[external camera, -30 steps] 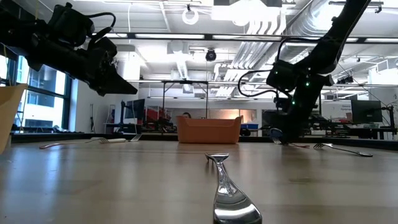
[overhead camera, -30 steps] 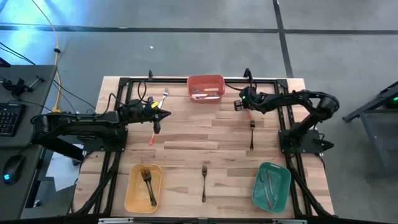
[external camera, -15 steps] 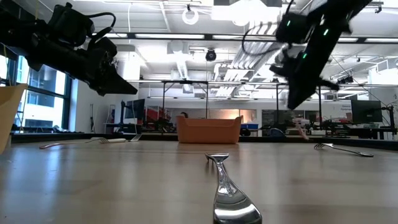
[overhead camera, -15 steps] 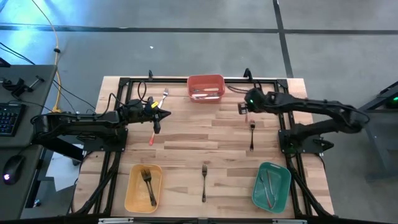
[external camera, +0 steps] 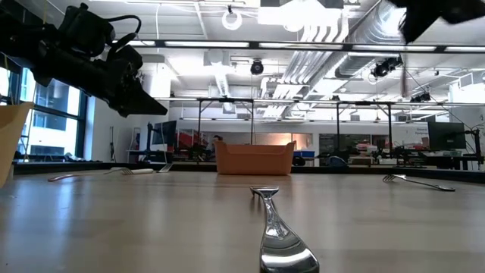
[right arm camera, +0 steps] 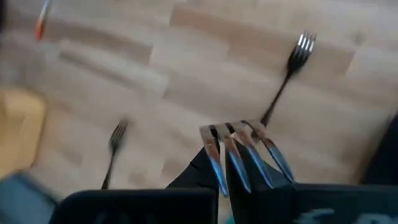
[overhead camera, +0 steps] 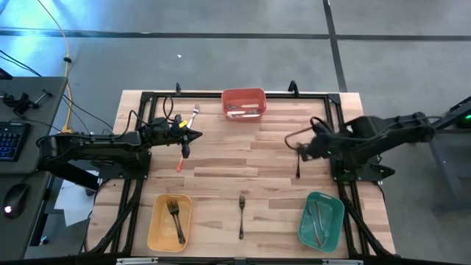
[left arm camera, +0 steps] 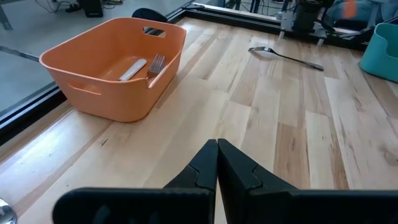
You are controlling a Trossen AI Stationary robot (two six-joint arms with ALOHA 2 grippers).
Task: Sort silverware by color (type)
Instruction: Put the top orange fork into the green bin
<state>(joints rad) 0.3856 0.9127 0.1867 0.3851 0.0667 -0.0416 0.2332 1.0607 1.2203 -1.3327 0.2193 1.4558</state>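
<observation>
The right gripper (overhead camera: pixel 304 147) hung over the table (overhead camera: pixel 221 165), out from the red bin (overhead camera: pixel 243 103) toward the right arm's side. It was clamped on the held fork (right arm camera: pixel 239 152), whose tines stuck out past the fingers. The handle was hidden, so its colour could not be told. Gripping by the handle probably left the tines free to drop into a bin. A black fork (overhead camera: pixel 298 162) lay just below the gripper, untouched.

The left gripper (left arm camera: pixel 217 163) waited with fingers pressed together, holding nothing, out from the red bin toward the left arm's side. It hovered above a red-handled piece (overhead camera: pixel 180 160), likely its next pick. A white fork (overhead camera: pixel 194 114) lay just beside the red bin on that side. A second black fork (overhead camera: pixel 241 213) lay well apart from the red bin, between the yellow bin (overhead camera: pixel 169 221) and the green bin (overhead camera: pixel 321 218). All 3 bins already held some pieces, so sorting seemed partly done.

The table was pale wooden planks with a black frame. Around it were grey floor and a desk with a keyboard (overhead camera: pixel 9 140). Beyond lay an open workshop with ceiling ducts and strip lights.
</observation>
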